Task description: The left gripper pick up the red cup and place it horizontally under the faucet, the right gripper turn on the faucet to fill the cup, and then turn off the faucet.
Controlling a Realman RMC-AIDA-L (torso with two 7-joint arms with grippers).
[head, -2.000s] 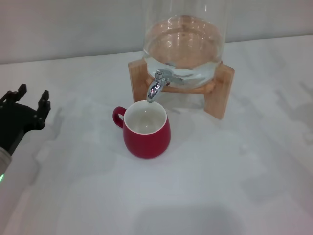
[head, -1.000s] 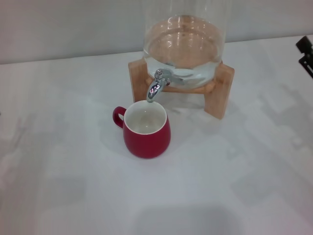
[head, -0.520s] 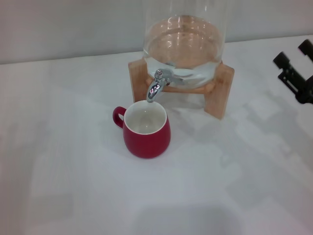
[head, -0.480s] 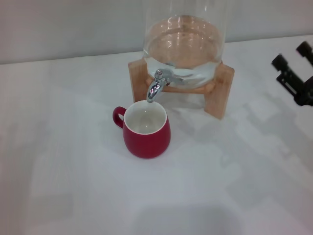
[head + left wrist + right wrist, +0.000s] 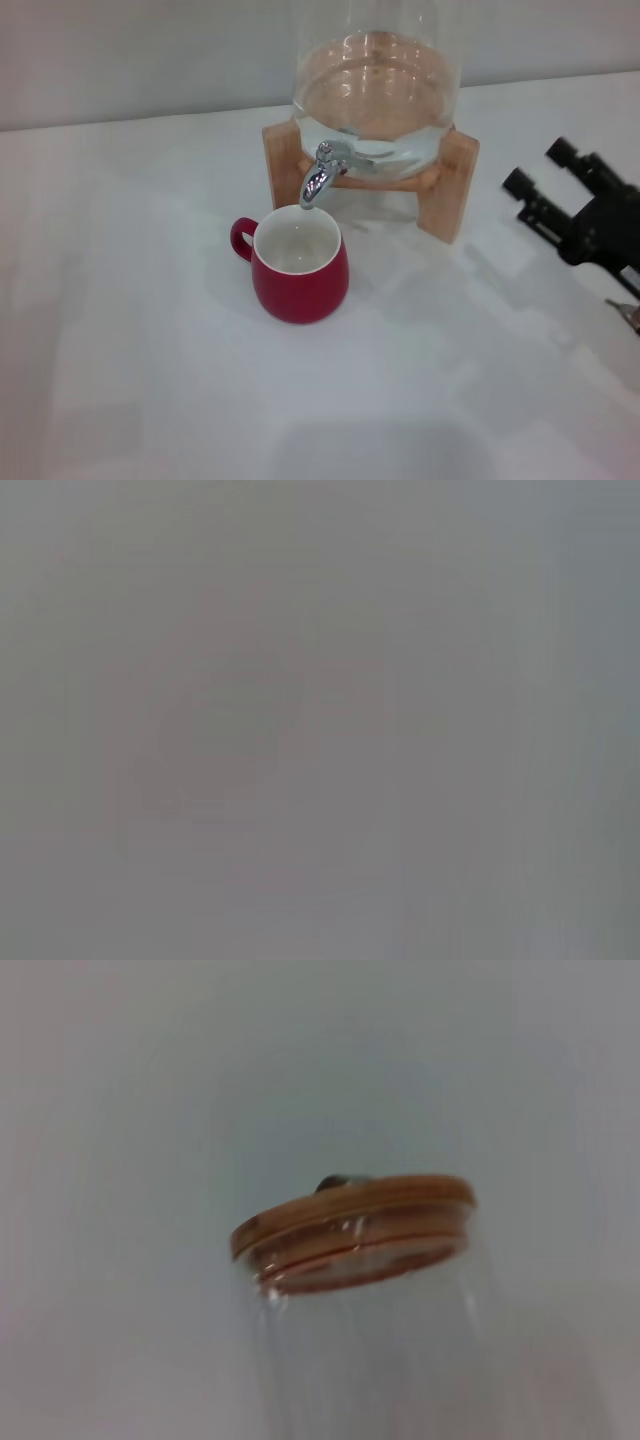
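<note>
The red cup (image 5: 299, 266) stands upright on the white table, its cream inside showing and its handle pointing left. The chrome faucet (image 5: 320, 175) hangs just above the cup's far rim, on the glass dispenser (image 5: 375, 85) with its wooden stand (image 5: 445, 185). My right gripper (image 5: 540, 180) is open at the right, its two black fingers pointing toward the stand, well apart from the faucet. My left gripper is out of view; the left wrist view shows only a grey blur. The right wrist view shows the dispenser's wooden lid (image 5: 352, 1222).
The white table (image 5: 150, 380) spreads in front and to the left of the cup. A pale wall (image 5: 140, 55) runs behind the dispenser.
My left gripper withdrew out of the head view on the left. My right gripper came in from the right edge and has moved left and down toward the dispenser stand.
</note>
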